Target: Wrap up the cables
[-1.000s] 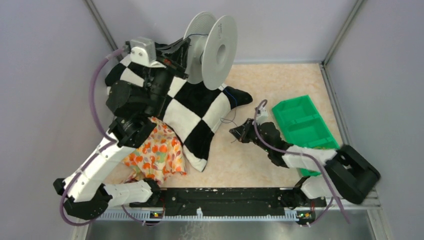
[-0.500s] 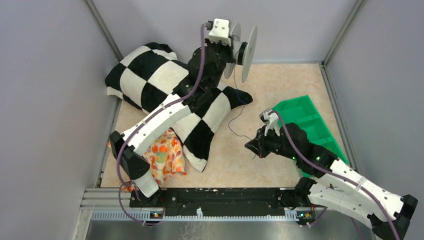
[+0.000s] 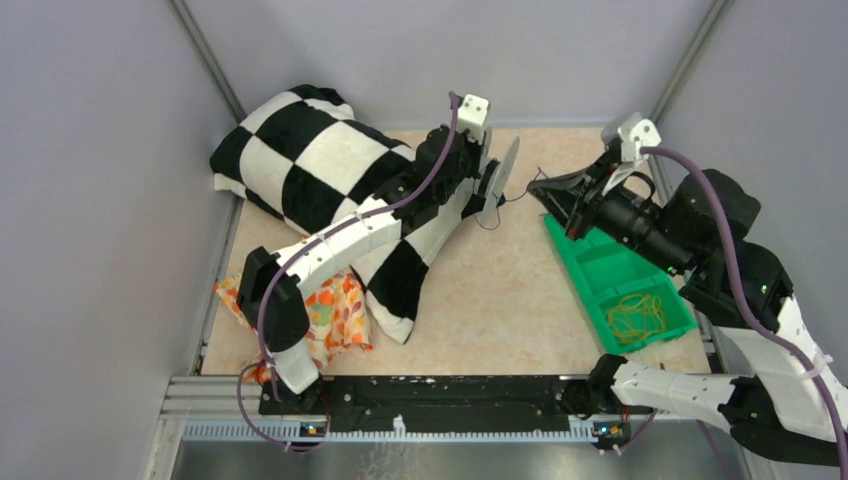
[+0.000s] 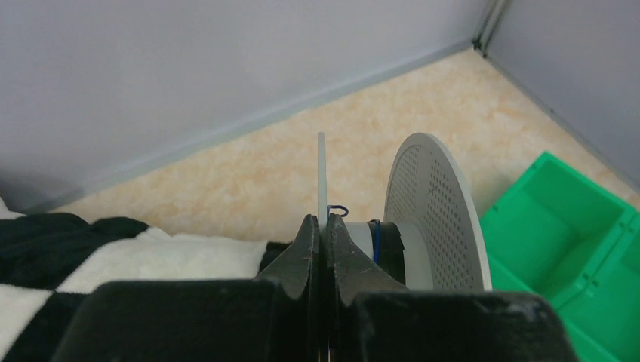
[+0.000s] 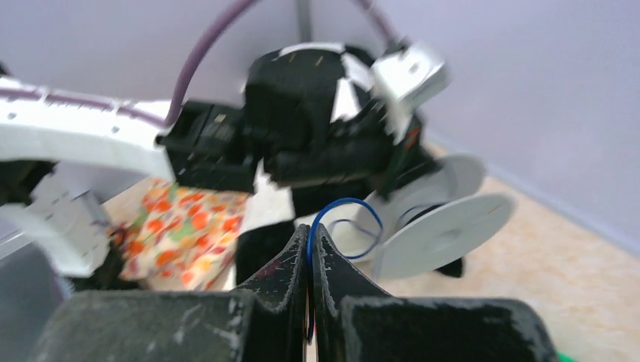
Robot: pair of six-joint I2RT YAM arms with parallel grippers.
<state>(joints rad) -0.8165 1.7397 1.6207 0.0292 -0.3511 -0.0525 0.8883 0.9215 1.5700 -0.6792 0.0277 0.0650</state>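
The checkered cushion (image 3: pixel 300 150) fills the upper left of the top view, with your left arm lying across it. The green bin (image 3: pixel 610 275) sits at the right. Your left gripper (image 4: pixel 320 226) is clamped on one thin flange of the white spool (image 3: pixel 497 178) at top centre. Your right gripper (image 5: pixel 310 234), just right of the spool, is pinched tight on the thin cable (image 5: pixel 347 199), which loops out of its tips toward the spool.

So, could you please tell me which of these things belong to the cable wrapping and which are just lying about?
In the job: cable, pinched in the right tool; spool, gripped by the left tool.
Lying about: checkered pillow; floral cloth; green bin; yellow rubber bands in it.
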